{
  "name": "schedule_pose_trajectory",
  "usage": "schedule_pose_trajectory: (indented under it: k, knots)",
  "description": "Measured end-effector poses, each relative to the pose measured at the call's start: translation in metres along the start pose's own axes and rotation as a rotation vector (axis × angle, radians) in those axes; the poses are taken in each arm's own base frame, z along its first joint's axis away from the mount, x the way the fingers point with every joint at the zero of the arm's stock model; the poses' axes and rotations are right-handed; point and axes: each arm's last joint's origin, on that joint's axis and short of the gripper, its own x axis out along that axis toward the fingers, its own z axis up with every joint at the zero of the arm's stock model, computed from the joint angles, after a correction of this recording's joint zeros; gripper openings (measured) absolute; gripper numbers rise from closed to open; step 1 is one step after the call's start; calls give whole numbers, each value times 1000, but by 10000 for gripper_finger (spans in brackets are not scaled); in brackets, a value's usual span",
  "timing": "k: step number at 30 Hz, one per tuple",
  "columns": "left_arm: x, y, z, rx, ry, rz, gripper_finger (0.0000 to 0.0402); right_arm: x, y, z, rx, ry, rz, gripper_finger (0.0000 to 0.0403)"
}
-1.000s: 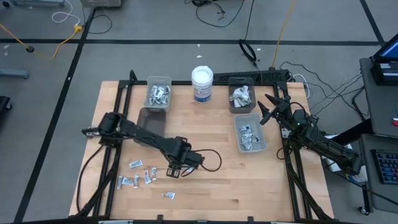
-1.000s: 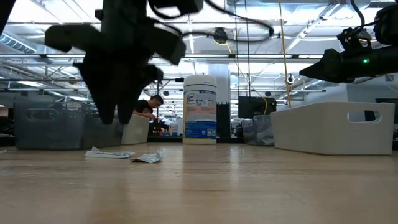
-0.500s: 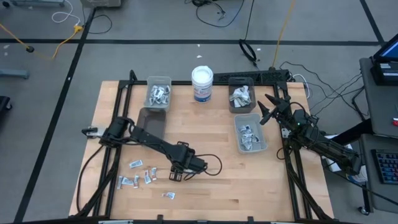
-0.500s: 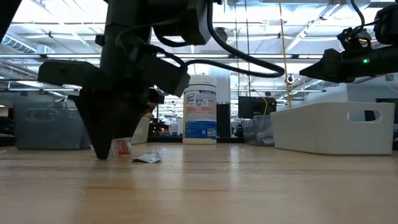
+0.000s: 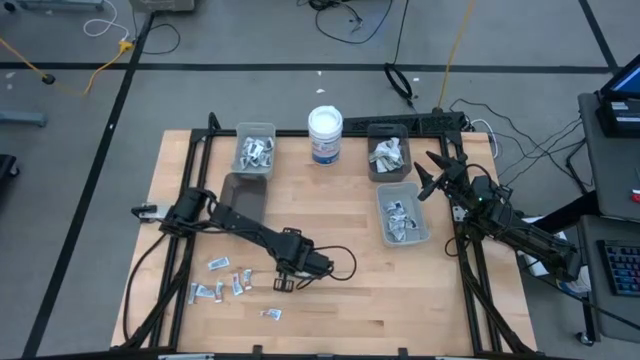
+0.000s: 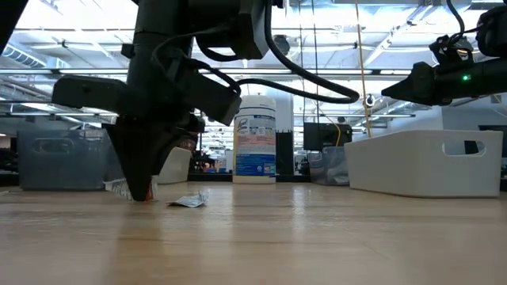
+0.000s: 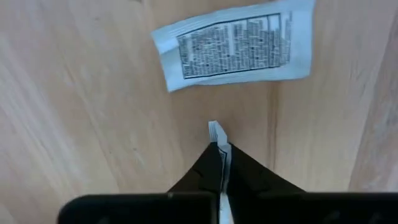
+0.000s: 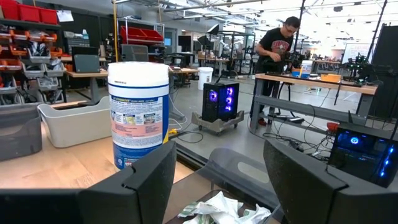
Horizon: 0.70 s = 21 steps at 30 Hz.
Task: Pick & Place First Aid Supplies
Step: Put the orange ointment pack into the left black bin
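From above, the left arm (image 5: pixel 235 222) reaches low across the table (image 5: pixel 350 310) from its left edge, its left gripper (image 5: pixel 282 284) pointing down at the boards beside a scatter of packets (image 5: pixel 222 280); what it grips is too small to make out here. One more packet (image 5: pixel 271 314) lies alone nearer the front edge. Four bins stand toward the back: a bin (image 5: pixel 255 150) and a second bin (image 5: pixel 389 153) flank a white tub (image 5: pixel 325 135), a third bin (image 5: pixel 402 214) sits in front of the second, all three holding packets, and a grey bin (image 5: pixel 243 195) is partly hidden under the left arm. The right arm (image 5: pixel 510 225) waits off the table's right edge, right gripper (image 5: pixel 432 172) raised near the bins.

At table height, the left gripper (image 6: pixel 141 190) fills the picture's left, tip touching the boards and hiding most of a packet (image 6: pixel 117 187); a crumpled packet (image 6: pixel 188 200) lies just beside it. The tub (image 6: pixel 255 139) stands behind, a white bin (image 6: pixel 428 162) to the right.

Left wrist: the fingers are closed on a thin white packet (image 7: pixel 217 134) standing on edge between the tips; its lower part is hidden. A printed packet (image 7: pixel 235 45) lies flat just beyond.

Right wrist: the fingers (image 8: pixel 149 177) stand wide apart, holding nothing, over a bin of packets (image 8: pixel 221 208) cut off by the frame; the tub (image 8: pixel 138 113) is near, a person (image 8: pixel 273 50) far behind.
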Motion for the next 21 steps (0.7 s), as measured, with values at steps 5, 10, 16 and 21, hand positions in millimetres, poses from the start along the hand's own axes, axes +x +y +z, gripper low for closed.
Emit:
schedule_pose_trajectory:
  k: [5, 10, 16, 21]
  knots:
    - [-17, 12, -5, -72, -29, -34, 8, 0, 0, 0, 0, 0, 0, 238]
    - [-49, 35, -14, -190, -111, -63, 6, 0, 0, 0, 0, 0, 0, 238]
    - [-78, 70, -26, -387, -190, -92, 4, 0, 0, 0, 0, 0, 0, 238]
    - [-98, 106, -40, -611, -240, -118, 3, 0, 0, 0, 0, 0, 0, 238]
